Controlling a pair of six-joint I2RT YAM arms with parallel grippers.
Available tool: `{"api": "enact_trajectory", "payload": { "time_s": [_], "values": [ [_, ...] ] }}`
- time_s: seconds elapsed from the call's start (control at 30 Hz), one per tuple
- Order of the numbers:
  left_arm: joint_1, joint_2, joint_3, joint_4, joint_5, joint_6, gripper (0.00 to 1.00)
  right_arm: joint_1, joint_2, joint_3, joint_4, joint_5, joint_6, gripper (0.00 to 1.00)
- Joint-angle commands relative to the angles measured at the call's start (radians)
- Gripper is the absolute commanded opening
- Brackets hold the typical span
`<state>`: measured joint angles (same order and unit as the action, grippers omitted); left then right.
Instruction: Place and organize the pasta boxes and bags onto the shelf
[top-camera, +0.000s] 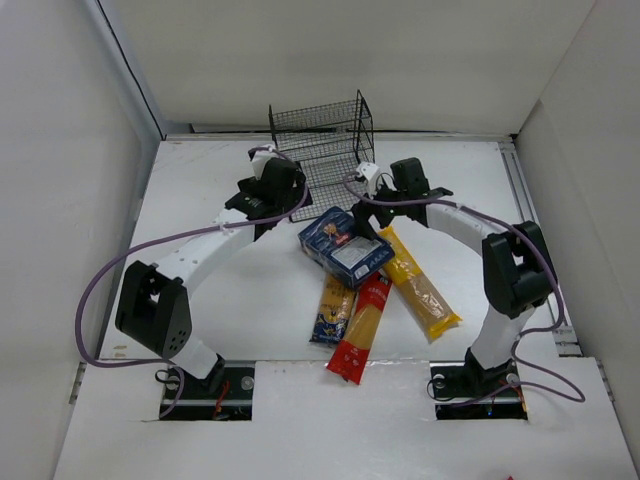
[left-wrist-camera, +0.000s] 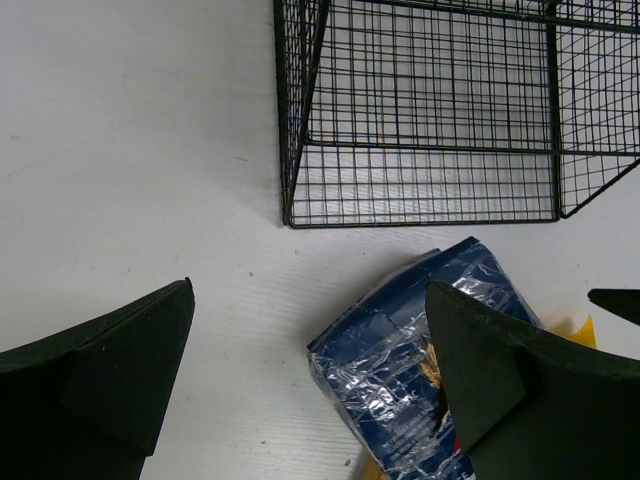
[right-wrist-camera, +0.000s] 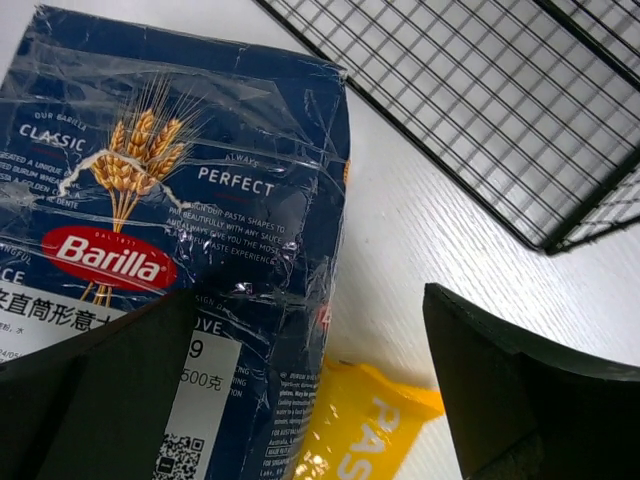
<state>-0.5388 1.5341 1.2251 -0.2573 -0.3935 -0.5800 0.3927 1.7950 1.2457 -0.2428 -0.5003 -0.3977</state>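
Note:
The dark blue pasta box (top-camera: 345, 248) lies flat at mid-table, resting on the ends of the bags. The yellow bag (top-camera: 420, 285), the red bag (top-camera: 362, 330) and the orange-tan bag (top-camera: 333, 310) fan out in front of it. The black wire shelf (top-camera: 322, 140) stands at the back. My left gripper (top-camera: 280, 200) is open and empty, left of the box and in front of the shelf; its view shows the box (left-wrist-camera: 420, 350) and the shelf (left-wrist-camera: 440, 110). My right gripper (top-camera: 372, 205) is open and empty above the box's far right edge (right-wrist-camera: 170, 200) and the yellow bag's end (right-wrist-camera: 370, 430).
White walls enclose the table on the left, right and back. The shelf's mesh (right-wrist-camera: 480, 110) lies just beyond the right gripper. The two arms' purple cables (top-camera: 150, 250) loop over the table sides.

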Motion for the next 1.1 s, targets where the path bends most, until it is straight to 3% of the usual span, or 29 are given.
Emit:
{"api": "enact_trajectory", "payload": {
  "time_s": [0.0, 0.3, 0.4, 0.43, 0.5, 0.57, 0.67, 0.77, 1.07],
  "values": [
    [0.008, -0.012, -0.006, 0.03, 0.013, 0.005, 1.0, 0.055, 0.078, 0.003, -0.04, 0.026, 0.058, 1.0],
    [0.008, -0.065, -0.061, 0.03, 0.013, -0.006, 1.0, 0.084, 0.214, -0.029, 0.089, 0.039, 0.23, 1.0],
    [0.008, -0.086, -0.085, 0.018, 0.013, -0.015, 1.0, 0.106, 0.257, -0.029, 0.117, -0.007, 0.25, 0.87],
    [0.008, -0.101, -0.094, 0.018, 0.013, -0.026, 1.0, 0.106, 0.268, -0.029, 0.129, -0.027, 0.263, 0.7],
    [0.008, -0.12, -0.127, 0.018, 0.013, -0.026, 1.0, 0.133, 0.29, -0.029, 0.157, -0.075, 0.263, 0.49],
    [0.017, -0.155, -0.148, 0.006, 0.013, -0.035, 1.0, 0.143, 0.308, -0.029, 0.166, -0.101, 0.263, 0.01],
    [0.017, -0.193, -0.159, -0.007, -0.001, -0.035, 1.0, 0.143, 0.258, -0.086, 0.25, -0.141, 0.24, 0.0],
    [0.037, -0.222, -0.182, -0.016, -0.01, -0.035, 1.0, 0.132, 0.088, -0.138, 0.364, -0.112, 0.212, 0.0],
    [0.115, -0.227, -0.176, 0.03, 0.056, -0.006, 1.0, 0.08, -0.316, -0.072, 0.453, -0.004, 0.051, 0.0]
  ]
}}
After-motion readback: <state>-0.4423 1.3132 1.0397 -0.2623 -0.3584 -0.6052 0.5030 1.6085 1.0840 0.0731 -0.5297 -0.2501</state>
